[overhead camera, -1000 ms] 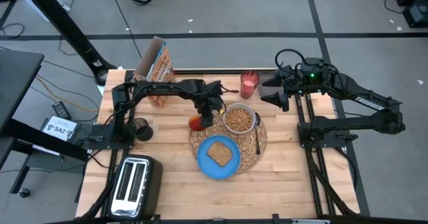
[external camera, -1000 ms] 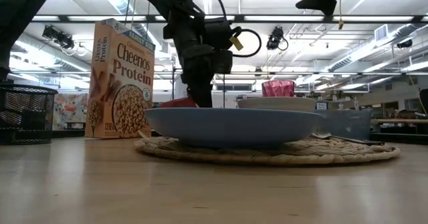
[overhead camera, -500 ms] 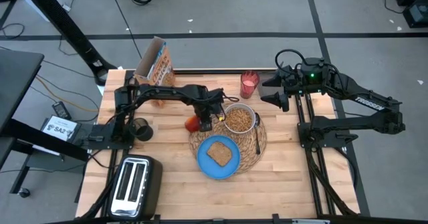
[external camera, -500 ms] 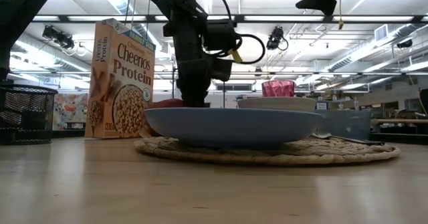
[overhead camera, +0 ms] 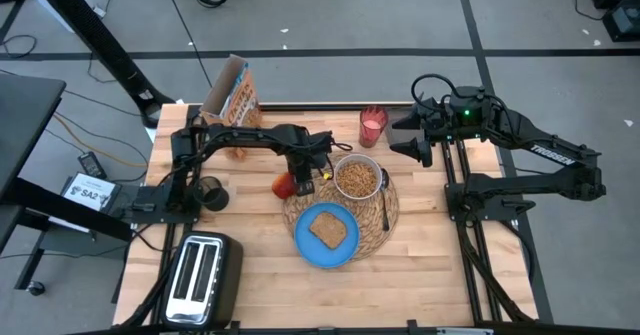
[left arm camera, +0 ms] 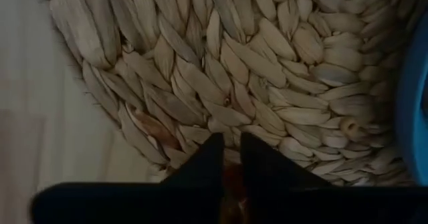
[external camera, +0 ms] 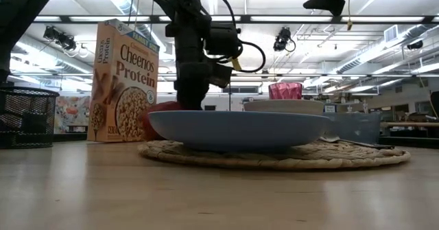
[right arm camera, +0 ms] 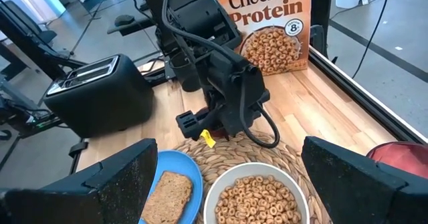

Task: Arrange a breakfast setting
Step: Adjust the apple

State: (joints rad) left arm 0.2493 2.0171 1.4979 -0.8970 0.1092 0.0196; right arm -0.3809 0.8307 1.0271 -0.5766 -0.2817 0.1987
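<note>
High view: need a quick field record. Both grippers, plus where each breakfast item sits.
left gripper: low over the mat's left edge, right beside the apple
right gripper: open, parked at the table's right rear, near the glass
apple: at the mat's left rim
plate: on the mat's front part, toast on it
bowl: on the mat behind the plate, holds cereal
spoon: on the mat's right side
glass: off the mat, behind the bowl
box: upright, rear left, top open

The blue plate [external camera: 240,128] hides most of the red apple [external camera: 156,118] in the low view; whether the left gripper [overhead camera: 303,182] grips it cannot be told.
</note>
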